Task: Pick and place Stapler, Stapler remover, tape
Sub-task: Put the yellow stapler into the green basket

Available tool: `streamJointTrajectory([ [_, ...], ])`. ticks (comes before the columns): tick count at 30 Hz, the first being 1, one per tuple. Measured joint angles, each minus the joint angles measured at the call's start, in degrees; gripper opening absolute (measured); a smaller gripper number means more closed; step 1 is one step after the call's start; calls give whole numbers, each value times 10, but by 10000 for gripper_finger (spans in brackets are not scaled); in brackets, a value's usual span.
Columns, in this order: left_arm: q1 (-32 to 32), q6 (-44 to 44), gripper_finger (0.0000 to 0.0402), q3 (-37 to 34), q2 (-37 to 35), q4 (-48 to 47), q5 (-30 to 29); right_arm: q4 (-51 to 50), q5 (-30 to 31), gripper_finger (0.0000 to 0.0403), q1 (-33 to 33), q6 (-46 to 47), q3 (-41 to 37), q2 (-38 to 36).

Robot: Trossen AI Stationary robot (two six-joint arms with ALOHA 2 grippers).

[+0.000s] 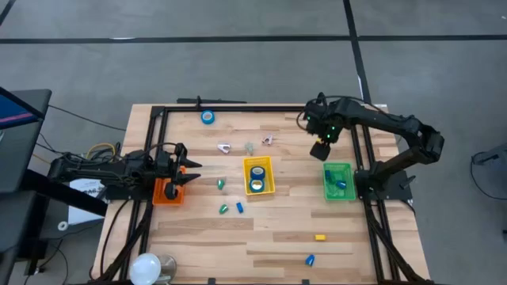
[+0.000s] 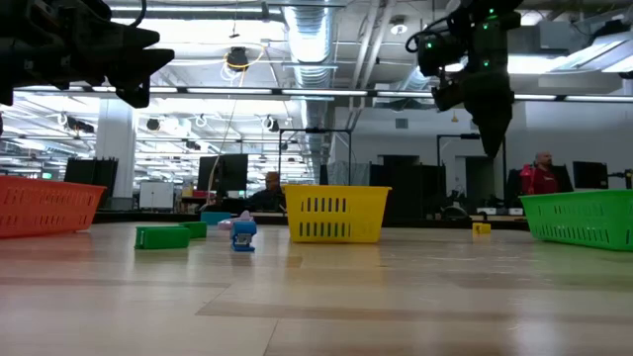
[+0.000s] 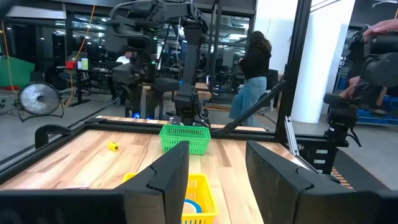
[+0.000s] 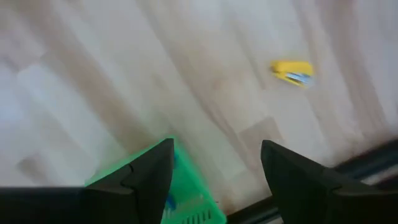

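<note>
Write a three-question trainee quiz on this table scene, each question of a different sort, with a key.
1. True or false: the yellow basket holds rolls of blue tape.
2. Which basket lies nearest the right pincer? A) orange basket B) yellow basket C) green basket
3. Fill in: a lone tape roll lies near the table's far edge, while the left pincer hangs over the ____ basket.

Key: 1 true; 2 C; 3 orange.
</note>
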Motion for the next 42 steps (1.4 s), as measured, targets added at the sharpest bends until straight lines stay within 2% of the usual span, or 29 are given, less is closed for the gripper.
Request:
streamJointTrajectory([
  [7,0,0,150,0,0,0,0,39,3,233,-56,-2,-2,5],
  [11,0,0,150,0,0,0,0,44,6,233,-63,-46,-3,5],
  [19,0,0,150,0,0,0,0,87,72,233,-67,-32,-3,21],
  [22,0,0,150,0,0,0,0,94,74,237,-67,-36,-3,36],
  [42,0,0,150,0,0,0,0,160,74,377,-92,-60,-3,138],
])
